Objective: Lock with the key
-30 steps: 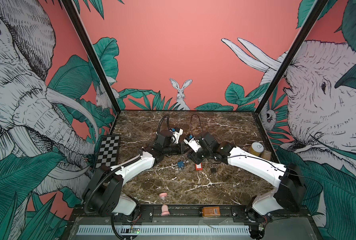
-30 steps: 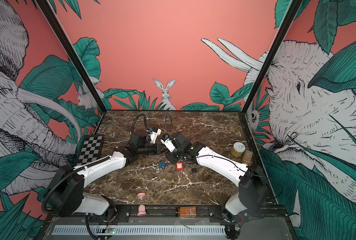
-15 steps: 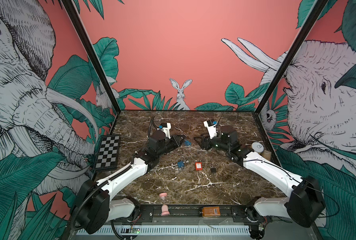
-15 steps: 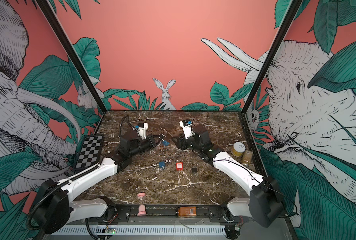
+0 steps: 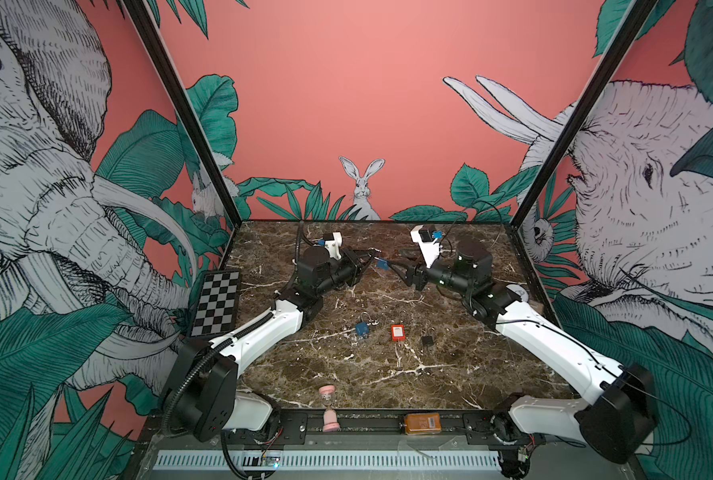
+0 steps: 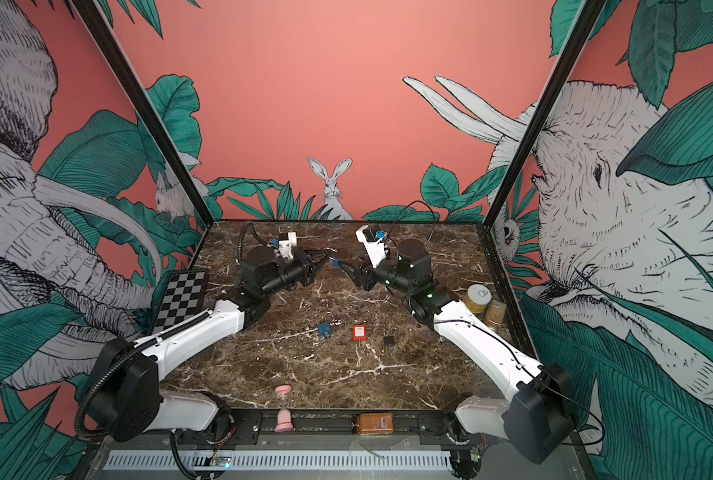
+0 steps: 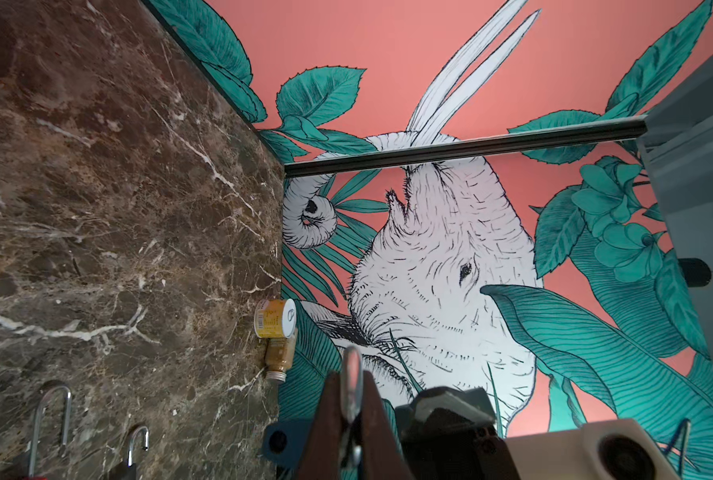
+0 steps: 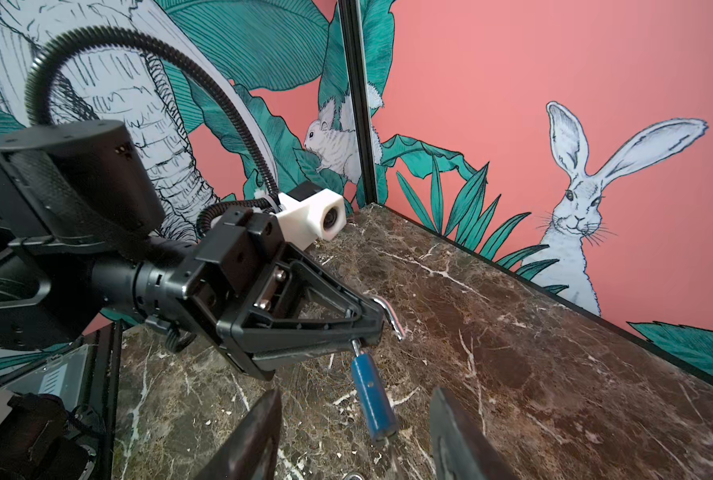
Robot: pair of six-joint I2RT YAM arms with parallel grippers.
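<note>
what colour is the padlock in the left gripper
Blue padlock, clearest in the right wrist view.

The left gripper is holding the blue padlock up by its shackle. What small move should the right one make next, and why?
Probably close the right gripper on the blue metal padlock. The jaws stand open either side of its body, which hangs from the silver shackle pinched in the shut left gripper, so nothing steadies it yet.

Mid-table row of blue padlock [image 5: 362, 329], red padlock [image 5: 397, 333], black padlock [image 5: 427, 340]; jars [image 6: 478, 298] by right wall; marble table [image 5: 388, 386] otherwise mostly bare.
</note>
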